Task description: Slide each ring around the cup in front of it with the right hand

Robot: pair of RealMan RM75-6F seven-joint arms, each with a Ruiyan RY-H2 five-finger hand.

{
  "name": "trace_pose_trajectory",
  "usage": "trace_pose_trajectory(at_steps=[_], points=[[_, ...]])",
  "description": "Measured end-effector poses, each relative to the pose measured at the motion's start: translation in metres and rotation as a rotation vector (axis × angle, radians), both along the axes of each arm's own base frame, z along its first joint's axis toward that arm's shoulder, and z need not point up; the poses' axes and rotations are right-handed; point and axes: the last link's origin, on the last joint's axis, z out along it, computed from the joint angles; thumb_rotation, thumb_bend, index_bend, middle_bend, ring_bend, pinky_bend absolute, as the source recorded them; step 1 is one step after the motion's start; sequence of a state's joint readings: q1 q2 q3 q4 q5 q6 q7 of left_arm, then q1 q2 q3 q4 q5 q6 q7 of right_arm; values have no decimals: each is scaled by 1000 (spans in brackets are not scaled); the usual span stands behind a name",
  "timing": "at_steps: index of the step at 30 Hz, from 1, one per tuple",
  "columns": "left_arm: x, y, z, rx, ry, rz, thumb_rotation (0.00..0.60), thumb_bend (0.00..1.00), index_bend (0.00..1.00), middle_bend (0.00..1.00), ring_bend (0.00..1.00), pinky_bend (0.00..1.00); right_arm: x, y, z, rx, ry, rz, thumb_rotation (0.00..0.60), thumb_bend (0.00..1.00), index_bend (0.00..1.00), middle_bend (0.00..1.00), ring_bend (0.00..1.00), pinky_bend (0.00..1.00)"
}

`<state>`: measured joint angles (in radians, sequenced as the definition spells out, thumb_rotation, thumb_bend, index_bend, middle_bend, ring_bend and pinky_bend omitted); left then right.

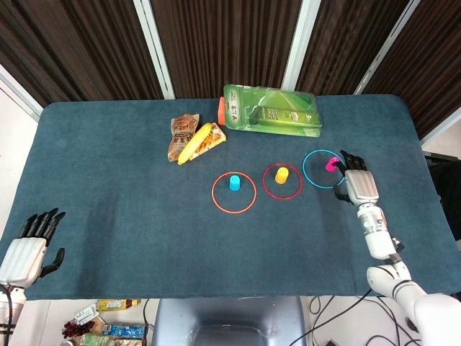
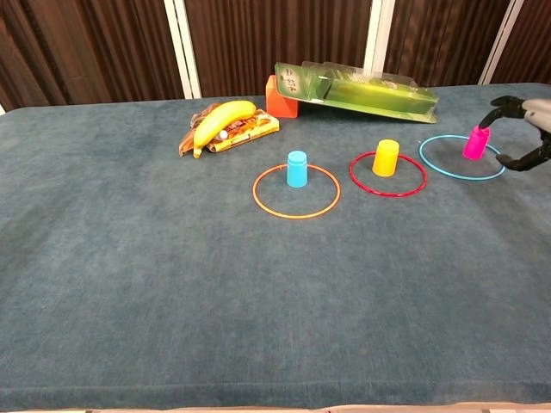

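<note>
Blue ring (image 2: pixel 461 157) flat on the surface (image 2: pixel 172 275), around the pink cup (image 2: pixel 475 142), cup close to the ring's right rim. Right hand (image 1: pixel 356 184) just right of the pink cup, fingers spread, gripping nothing. Left of the pink cup: yellow cup (image 2: pixel 386 157) inside red ring (image 2: pixel 387 175). Left hand (image 1: pixel 27 249) well apart from the pink cup, open, empty.

Lab: cloth-covered test table (image 1: pixel 108 158), floor cables (image 1: pixel 338 317)

The bench (image 1: pixel 108 180) is covered in dark teal cloth. An orange ring (image 1: pixel 234 192) circles a blue cup (image 1: pixel 234 182), a red ring (image 1: pixel 282 181) a yellow cup (image 1: pixel 282 174), and a cyan ring (image 1: pixel 323 169) a pink cup (image 1: pixel 332 164).
</note>
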<state>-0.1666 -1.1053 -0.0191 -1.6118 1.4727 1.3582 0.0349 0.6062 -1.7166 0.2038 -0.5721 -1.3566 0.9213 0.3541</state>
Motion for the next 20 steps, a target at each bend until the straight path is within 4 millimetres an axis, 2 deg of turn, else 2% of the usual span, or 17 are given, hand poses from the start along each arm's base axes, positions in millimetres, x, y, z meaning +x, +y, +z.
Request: trace_pose_trajectory(at_steps=[4,8,11,18,20], points=[[1,-2,2,16,-3,-6,600,467,0,0,0,0,3,17,12,-44,-39,62,600,514,217,63,0,0],[1,-2,3,25,-3,-10,600,467,0,0,0,0,10,42,25,-97,-86,136,600,418,56,9,0,0],[2,-2,5,59,5,-27,600,467,0,0,0,0,7,79,39,-121,-81,169,600,355,31,0,0,0],[6,-7,5,96,30,-64,600,479,0,0,0,0,6,207,80,-145,14,76,600,326,0,0,0,0],[6,-11,5,93,28,-69,600,479,0,0,0,0,5,233,94,-145,68,27,600,326,0,0,0,0]])
